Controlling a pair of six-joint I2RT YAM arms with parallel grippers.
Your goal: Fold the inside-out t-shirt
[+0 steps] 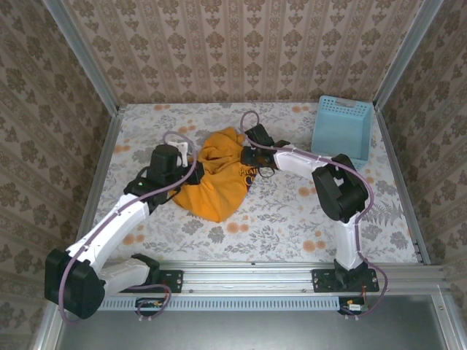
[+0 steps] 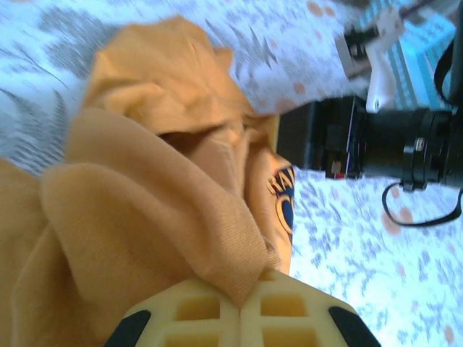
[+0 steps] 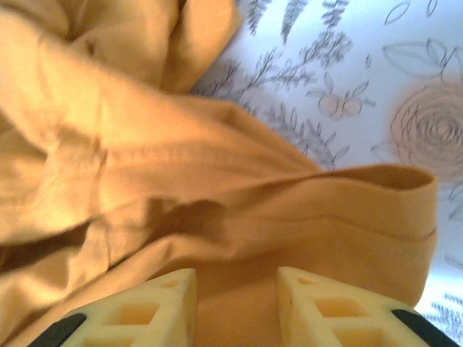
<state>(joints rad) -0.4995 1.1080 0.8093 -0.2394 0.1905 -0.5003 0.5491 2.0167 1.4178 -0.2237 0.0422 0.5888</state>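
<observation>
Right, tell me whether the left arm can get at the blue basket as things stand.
Probably not. The basket sits in the far right corner, the right arm stretches across the way to it, and the left fingers are shut on the t-shirt.

Orange-yellow t-shirt (image 1: 211,182) showing a dark print, light blue basket (image 1: 341,127), white floral surface (image 1: 277,219) dotted orange
</observation>
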